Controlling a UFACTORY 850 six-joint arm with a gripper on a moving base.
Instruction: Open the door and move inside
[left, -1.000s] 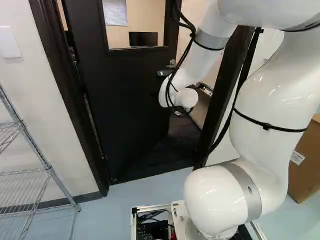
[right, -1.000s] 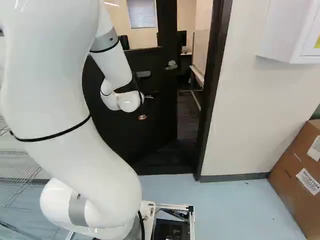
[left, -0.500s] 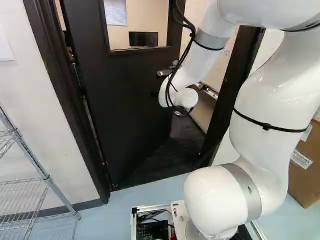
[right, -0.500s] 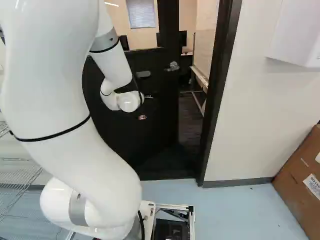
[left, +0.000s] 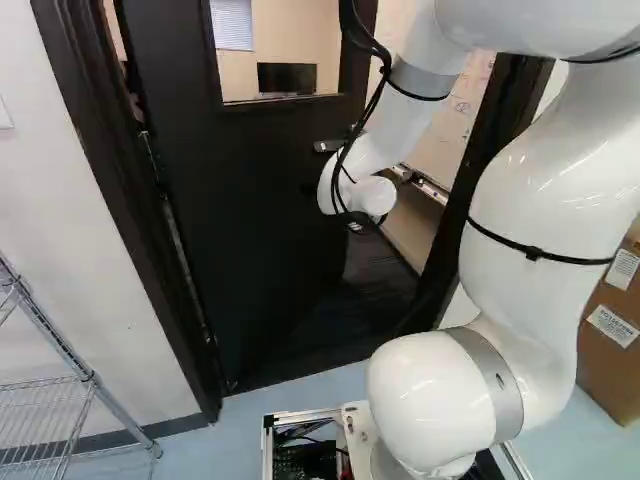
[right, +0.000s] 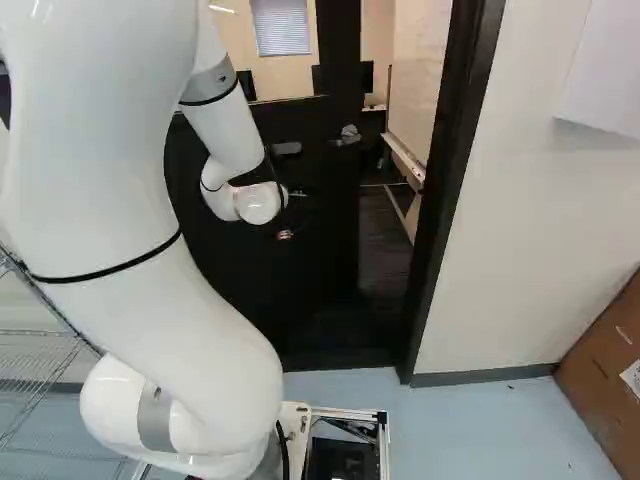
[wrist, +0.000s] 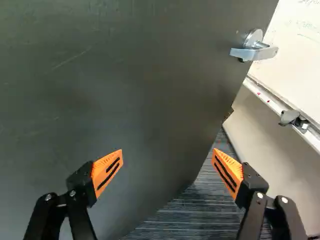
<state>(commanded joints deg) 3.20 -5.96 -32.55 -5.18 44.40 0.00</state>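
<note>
The black windowed door (left: 250, 200) stands partly open ahead; driving through askew could clip its dark frame (right: 447, 180). The black, orange-padded gripper (wrist: 167, 150), spread wide, might snag the silver lever handle (wrist: 255, 53) if the door swings back.

Bright indoor light, glossy highlights on the white arm (left: 535, 210), soft shadow below the cabinet (right: 612, 75)

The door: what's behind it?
Through the window of the door, a dark screen and a blind show. Past its edge are a whiteboard with a tray and striped floor. Anything close behind the solid part is hidden.
</note>
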